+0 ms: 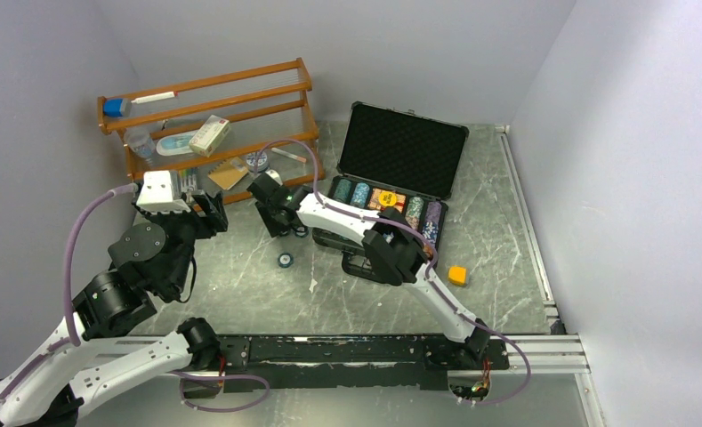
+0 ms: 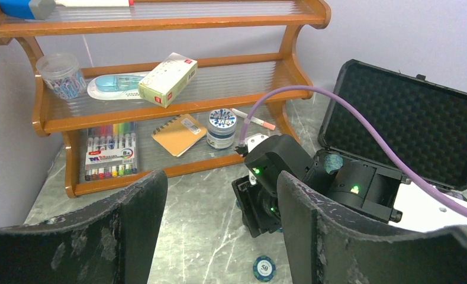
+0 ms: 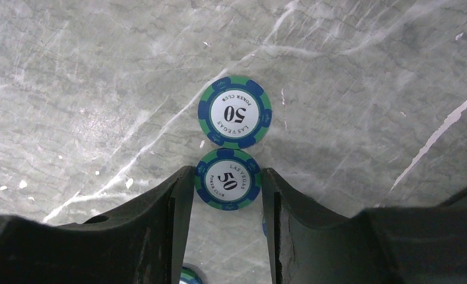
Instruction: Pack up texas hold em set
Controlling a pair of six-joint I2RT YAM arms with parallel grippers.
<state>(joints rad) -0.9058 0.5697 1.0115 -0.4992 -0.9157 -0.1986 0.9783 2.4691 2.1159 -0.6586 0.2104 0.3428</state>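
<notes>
Grey marbled table fills the top view. We see the case open at the far side, right of centre. Its lid stands up, and rows of chips sit in its foam tray. An orange cube lies near the case's right front corner, and a rack stands at the far left. The right arm reaches left across the case front. A loose chip lies flat on the table just short of the arm's tip.

From the left wrist we see the left gripper spread wide with nothing between its fingers, held above the table and facing the rack. The right arm's black wrist stands low ahead of it, with the open case behind to the right. The loose chip lies in front of that wrist.

From the right wrist we see the right gripper pointing down at the table. Its fingers are set against both sides of a blue-and-green pinched chip marked 50. A far chip of the same kind lies flat just beyond it, nearly touching. A third chip peeps out at the bottom edge.
</notes>
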